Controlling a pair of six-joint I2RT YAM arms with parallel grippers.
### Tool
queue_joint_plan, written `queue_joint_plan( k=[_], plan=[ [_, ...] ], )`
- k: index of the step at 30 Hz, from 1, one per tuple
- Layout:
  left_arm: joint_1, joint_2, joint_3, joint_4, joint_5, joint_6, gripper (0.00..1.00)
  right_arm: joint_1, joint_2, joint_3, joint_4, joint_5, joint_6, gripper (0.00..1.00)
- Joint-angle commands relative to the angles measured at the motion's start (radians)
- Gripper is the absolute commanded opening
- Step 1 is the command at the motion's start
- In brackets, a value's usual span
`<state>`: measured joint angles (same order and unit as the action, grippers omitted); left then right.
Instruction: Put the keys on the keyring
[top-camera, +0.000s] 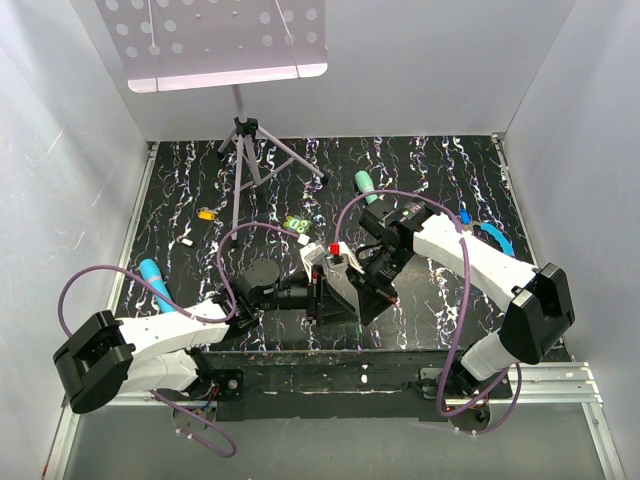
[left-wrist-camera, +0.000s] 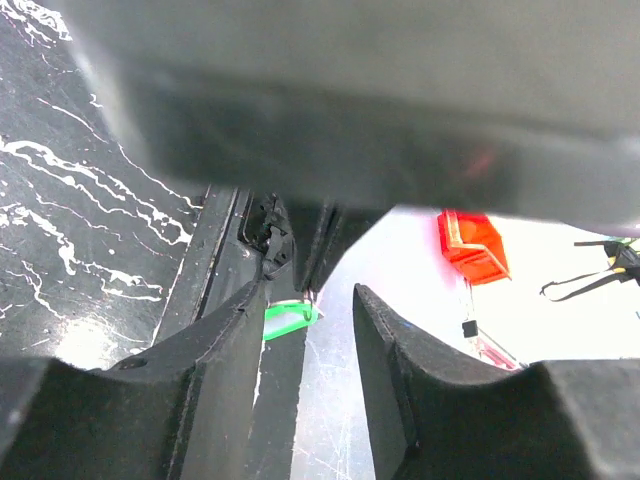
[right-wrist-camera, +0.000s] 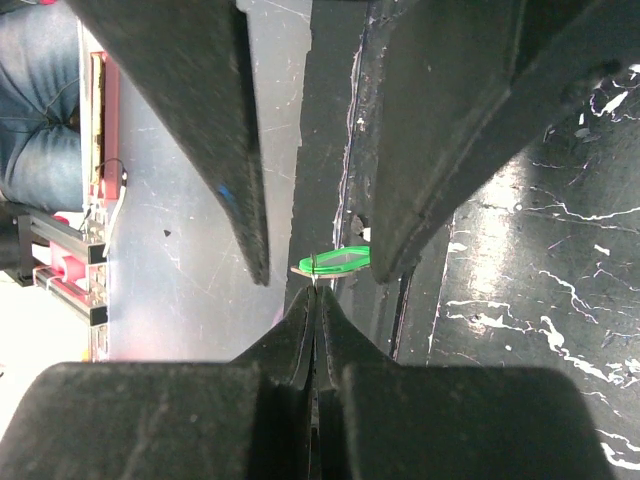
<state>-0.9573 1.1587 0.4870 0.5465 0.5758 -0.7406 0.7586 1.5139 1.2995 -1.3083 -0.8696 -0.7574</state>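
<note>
A light green key (right-wrist-camera: 338, 262) hangs in the air above the table's front edge. A fine metal strand runs through the hole in its head. My right gripper (right-wrist-camera: 316, 290) is shut on that strand, tips just below the key. Whether the strand is part of the keyring I cannot tell. My left gripper (left-wrist-camera: 310, 295) stands open around the same spot, and the green key (left-wrist-camera: 290, 318) rests against its left finger (left-wrist-camera: 225, 370), not pinched. In the top view both grippers, left (top-camera: 340, 298) and right (top-camera: 365, 298), meet tip to tip. A yellow-orange key (top-camera: 205, 213) lies on the table's far left.
A chunky green object (top-camera: 293, 224) lies mid-table, near a tripod (top-camera: 245, 150). Teal sticks lie at the back (top-camera: 365, 183) and at the left (top-camera: 150, 270). A blue curved piece (top-camera: 493, 237) sits behind the right arm. Purple cables loop over both arms.
</note>
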Motion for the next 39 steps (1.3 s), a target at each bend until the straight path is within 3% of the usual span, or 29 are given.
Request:
queue_joint_plan(
  k=[1, 23, 39],
  plan=[
    [0.008, -0.074, -0.033, 0.021, -0.013, 0.001, 0.41, -0.005, -0.001, 0.012, 0.004, -0.04, 0.0, 0.01],
    [0.012, -0.025, -0.05, 0.086, 0.012, -0.023, 0.4, -0.019, 0.011, 0.026, -0.005, -0.069, -0.005, 0.01],
    [0.011, 0.004, -0.054, 0.115, 0.035, -0.032, 0.32, -0.033, 0.012, 0.026, 0.017, -0.071, 0.02, 0.01]
  ],
)
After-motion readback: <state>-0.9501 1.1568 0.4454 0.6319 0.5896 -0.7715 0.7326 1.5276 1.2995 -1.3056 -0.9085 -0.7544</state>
